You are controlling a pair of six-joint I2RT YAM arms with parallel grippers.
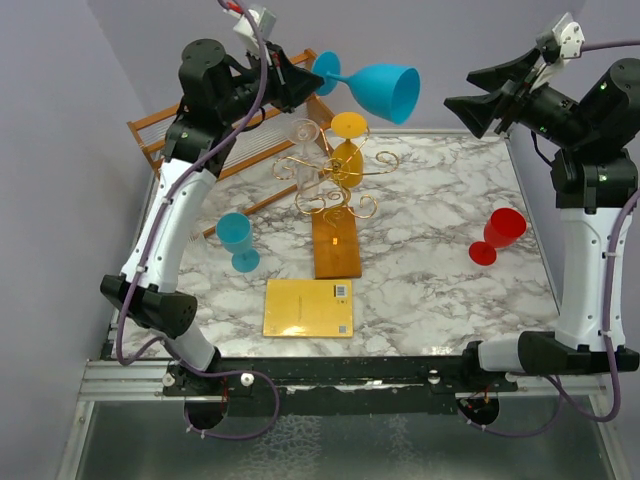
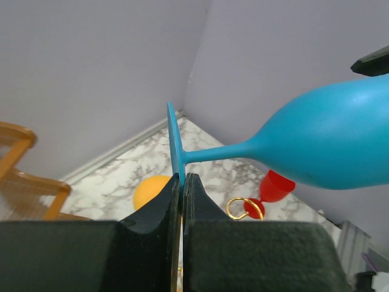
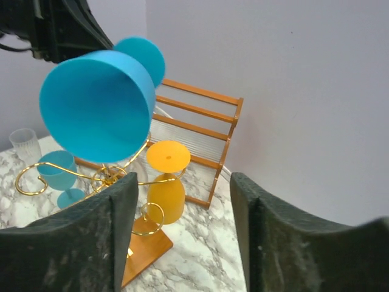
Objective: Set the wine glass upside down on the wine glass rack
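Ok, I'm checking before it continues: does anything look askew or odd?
The large blue wine glass is sideways in midair above the gold rack, pinched by the left gripper at just its foot's edge. Nothing spilled or broken.

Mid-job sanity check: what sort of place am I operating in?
Probably a lab test cell, not a real kitchen: a marble-pattern table boxed in by bare lilac walls, a metal mounting rail at its near edge, and a gold wine glass rack set out as a prop.
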